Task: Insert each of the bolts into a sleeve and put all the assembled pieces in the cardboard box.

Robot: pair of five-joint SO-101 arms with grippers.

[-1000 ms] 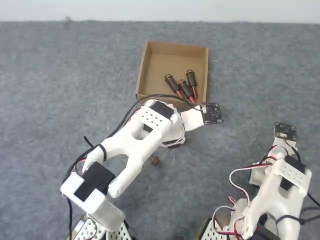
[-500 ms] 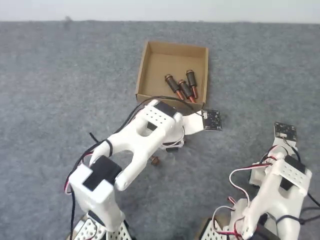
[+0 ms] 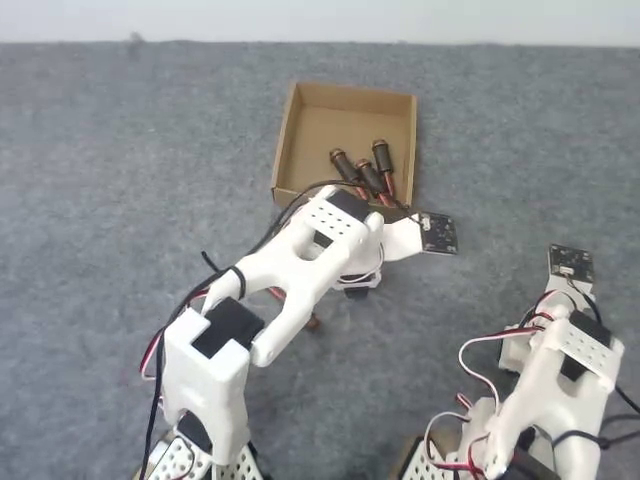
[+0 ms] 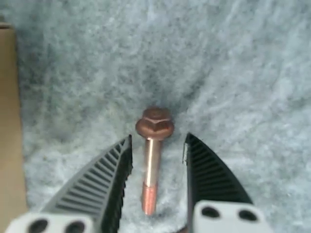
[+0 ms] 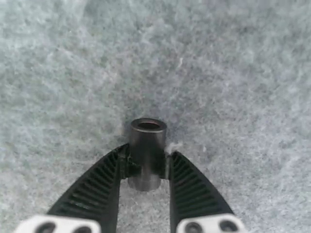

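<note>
Left arm (image 3: 300,265) has swung a bit over the last second. Its elbow end has shifted toward 3 o'clock and the wrist has nudged toward 2 o'clock, closer to the near wall of the cardboard box (image 3: 350,93). The right arm (image 3: 555,385) at 5 o'clock hasn't budged.

Right now the left gripper (image 4: 158,140) is open to a medium gap. It straddles a copper bolt (image 4: 150,160) lying flat on the grey carpet (image 3: 120,180), with one jaw on either side of the shank and neither touching it. The hex head sits just past the fingertips and the threaded tip points back toward the wrist. I can't tell how low the jaws are above the pile.

The right gripper (image 5: 148,155) is already clamped on a dark sleeve (image 5: 148,138), bore end facing away from the jaws and open. Three assembled pieces (image 3: 362,175) are in the box at 12 o'clock.

So the step in hand looks like picking up the bolt, which would make this the fourth piece. My two cents on doing it well:

- Get low enough that the pads meet the shank at its middle, otherwise a round shank just rolls or squirts out.
- Close slowly and stay centred so both pads land together.
- Grab close under the head so most of the thread stays free for the sleeve.
- The carpet pile could snag a fingertip, so lift straight up.
</note>
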